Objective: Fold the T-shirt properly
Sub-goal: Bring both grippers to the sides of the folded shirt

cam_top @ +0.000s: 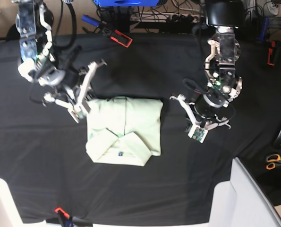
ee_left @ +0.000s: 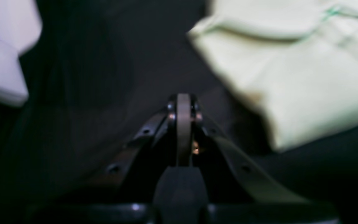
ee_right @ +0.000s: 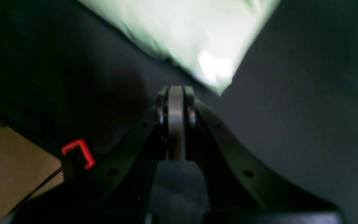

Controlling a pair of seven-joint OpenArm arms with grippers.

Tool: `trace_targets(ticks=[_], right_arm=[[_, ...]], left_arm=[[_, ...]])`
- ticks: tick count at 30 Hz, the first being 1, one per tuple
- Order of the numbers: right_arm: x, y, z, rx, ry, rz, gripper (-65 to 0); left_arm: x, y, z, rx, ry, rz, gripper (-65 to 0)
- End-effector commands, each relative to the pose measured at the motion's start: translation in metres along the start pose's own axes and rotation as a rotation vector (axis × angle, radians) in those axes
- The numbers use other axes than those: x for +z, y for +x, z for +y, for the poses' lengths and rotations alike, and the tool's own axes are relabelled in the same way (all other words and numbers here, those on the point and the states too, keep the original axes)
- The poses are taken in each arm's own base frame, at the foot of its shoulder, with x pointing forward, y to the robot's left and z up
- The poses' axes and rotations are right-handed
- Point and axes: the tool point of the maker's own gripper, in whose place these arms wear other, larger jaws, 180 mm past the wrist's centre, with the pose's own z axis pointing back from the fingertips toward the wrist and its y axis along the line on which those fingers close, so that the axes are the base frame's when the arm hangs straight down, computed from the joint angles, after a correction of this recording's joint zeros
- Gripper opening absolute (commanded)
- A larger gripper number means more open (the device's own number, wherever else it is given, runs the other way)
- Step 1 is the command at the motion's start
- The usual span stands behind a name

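The pale mint-green T-shirt (cam_top: 123, 130) lies folded into a rough rectangle in the middle of the black cloth (cam_top: 36, 161), with its collar and small dark label toward the front. It also shows in the left wrist view (ee_left: 291, 77) and in the right wrist view (ee_right: 182, 34). My right gripper (cam_top: 79, 112) is shut and empty, just off the shirt's back left corner; its tips (ee_right: 176, 90) are close to a shirt corner. My left gripper (cam_top: 197, 134) is shut and empty over bare cloth, to the right of the shirt (ee_left: 183, 99).
Orange-handled scissors (cam_top: 274, 162) lie at the right edge. A red clamp (cam_top: 121, 39) lies at the back, and another one (ee_right: 78, 152) holds the cloth's edge. A white surface (cam_top: 253, 198) sits at the front right. Cables and gear crowd the back.
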Motion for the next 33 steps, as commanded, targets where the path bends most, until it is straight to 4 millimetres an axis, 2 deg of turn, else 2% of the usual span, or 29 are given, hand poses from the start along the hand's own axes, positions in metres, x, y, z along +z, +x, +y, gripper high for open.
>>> trace_targets(ticks=[1, 5, 9, 11, 15, 18, 21, 25, 29, 33], right_arm=[[-0.002, 0.010, -0.005, 0.011, -0.008, -0.026, -63.0], [-0.013, 0.011, -0.010, 0.003, -0.001, -0.012, -63.4], [-0.018, 0.027, -0.008, -0.008, 0.008, -0.090, -65.0], [-0.022, 0.025, -0.009, -0.011, 0.012, -0.088, -65.0], [-0.031, 0.018, 0.000, 0.048, 0.092, -0.061, -65.0], [-0.038, 0.016, 0.008, 0.102, 0.164, -0.049, -65.0], [-0.041, 0.026, 0.011, 0.117, 0.189, -0.067, -65.0], [-0.038, 0.048, -0.008, 0.026, 0.166, -0.138, -65.0], [-0.044, 0.048, -0.033, -0.151, 0.209, -0.122, -65.0], [-0.049, 0.046, -0.058, -0.359, 0.259, -0.135, -65.0]], left_arm=[[-0.002, 0.029, -0.012, 0.026, -0.043, -0.104, -65.0], [0.001, 0.046, -0.015, 0.086, -0.064, -0.211, -65.0], [-0.004, 0.036, -0.021, 0.140, -0.087, -0.255, -65.0], [-0.009, 0.028, -0.025, 0.159, -0.095, -0.232, -65.0], [-0.007, 0.037, -0.035, 0.263, -0.186, -0.285, -65.0], [-0.007, 0.039, -0.022, 0.401, -0.227, -0.280, -65.0], [-0.005, 0.045, -0.010, 0.535, -0.272, -0.292, -65.0], [0.001, 0.050, 0.004, 0.646, -0.322, -0.299, -65.0], [0.005, 0.047, 0.012, 0.687, -0.348, -0.275, -65.0], [0.007, 0.036, 0.009, 0.683, -0.347, -0.239, -65.0]])
